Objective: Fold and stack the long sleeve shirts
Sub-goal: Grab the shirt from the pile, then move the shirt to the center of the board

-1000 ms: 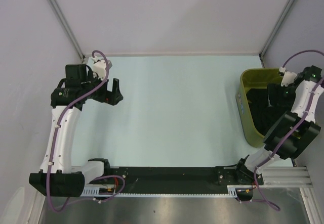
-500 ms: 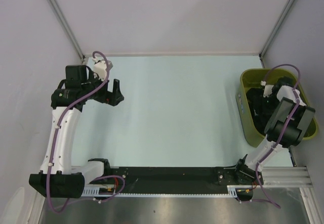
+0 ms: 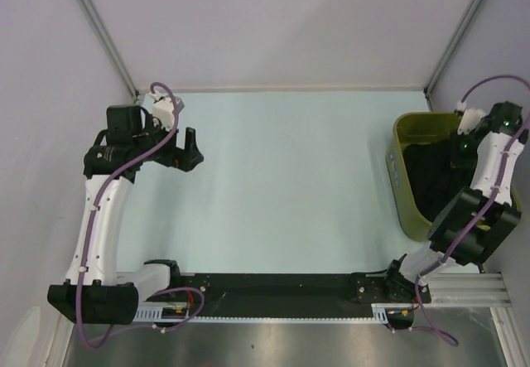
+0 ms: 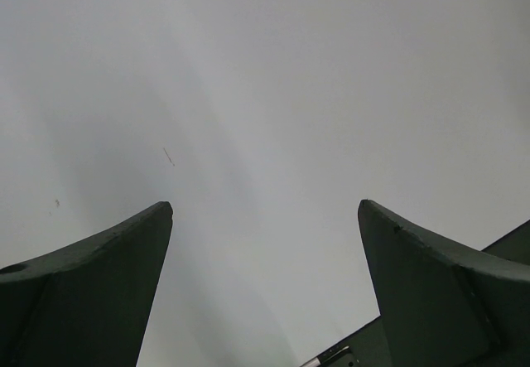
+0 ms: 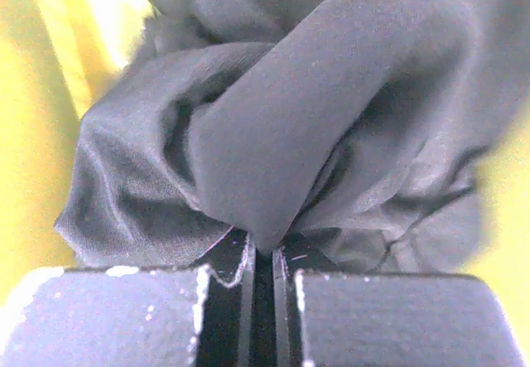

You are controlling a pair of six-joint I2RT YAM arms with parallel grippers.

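At the far left of the pale green tabletop (image 3: 290, 193), the left arm (image 3: 98, 210) rises from its base at the near edge and bends toward the middle. It holds the left tool (image 3: 189, 148) above the surface, well apart from everything else. The tool is released: its two dark fingers (image 4: 99, 284) stand spread wide with nothing between them, and the left wrist view shows only a plain grey surface beyond. The middle of the tabletop carries nothing that the arms touch. At the right edge stands the olive-green plastic basket (image 3: 399, 176), and the long sleeve shirts (image 3: 424, 183) lie inside it as one crumpled black heap; how many there are cannot be told. The right arm (image 3: 490, 181) leans over the basket's right side and reaches down into it, its wrist hiding the fingertips from above. In the right wrist view the right tool (image 5: 265, 259) is clenched on a fold of black shirt fabric (image 5: 331, 118), which bulges out of the narrow slit between the fingers. The basket's yellow-green wall shows on either side of the cloth.
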